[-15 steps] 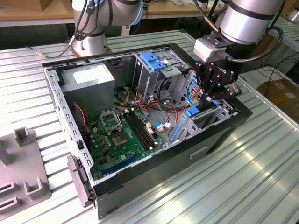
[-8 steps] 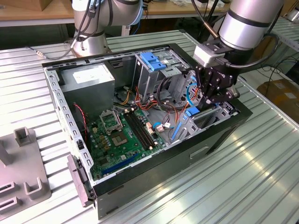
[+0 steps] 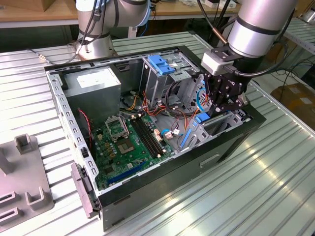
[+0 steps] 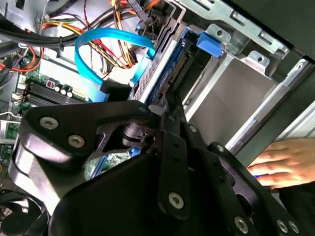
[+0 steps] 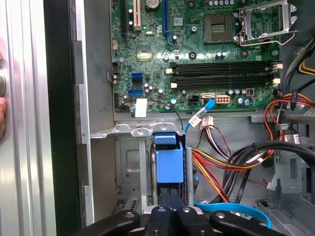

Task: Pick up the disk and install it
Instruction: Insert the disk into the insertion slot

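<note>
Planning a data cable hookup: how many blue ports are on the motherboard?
2. In the first wrist view, one blue port sits next to the other, near the motherboard corner by the disk. Others may be hidden.

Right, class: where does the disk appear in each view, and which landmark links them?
Exterior view: the disk stands on edge by the case wall at the exterior view's right.
Second wrist view: the disk, edge-on, beside the looping blue cable.
First wrist view: the disk, end-on, beside the motherboard.
Shared landmark: the motherboard.
</note>
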Robot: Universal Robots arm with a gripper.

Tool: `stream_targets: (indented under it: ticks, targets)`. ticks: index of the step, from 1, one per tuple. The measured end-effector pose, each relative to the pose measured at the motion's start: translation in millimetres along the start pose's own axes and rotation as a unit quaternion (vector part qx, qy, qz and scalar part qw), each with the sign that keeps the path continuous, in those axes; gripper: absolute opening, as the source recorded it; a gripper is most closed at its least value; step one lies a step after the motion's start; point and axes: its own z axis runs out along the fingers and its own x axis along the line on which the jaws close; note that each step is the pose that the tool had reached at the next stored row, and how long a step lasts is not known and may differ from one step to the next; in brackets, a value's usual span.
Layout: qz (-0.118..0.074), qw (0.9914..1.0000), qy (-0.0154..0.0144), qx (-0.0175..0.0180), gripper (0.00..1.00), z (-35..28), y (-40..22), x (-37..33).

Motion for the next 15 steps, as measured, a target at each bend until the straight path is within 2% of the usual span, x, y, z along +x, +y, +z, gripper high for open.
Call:
stream_targets:
  ticks: [4,5,7,9,15]
  targets:
    - [0.0,1.0,-0.0011,0.0001,0.1,-2.5,-0.2,0.0]
    - [0.0,1.0,-0.0017,0.0001,0.1,-4.4,-0.4,0.1]
    - [0.0,1.0,-0.0003,0.0,0.1,-13.0,-0.6,0.7]
    - [0.0,1.0,-0.0003,0.0,0.1,-16.1,-0.7,0.9]
    - [0.0,1.0,0.0003,0.0,0.1,-16.3,-0.8,0.9]
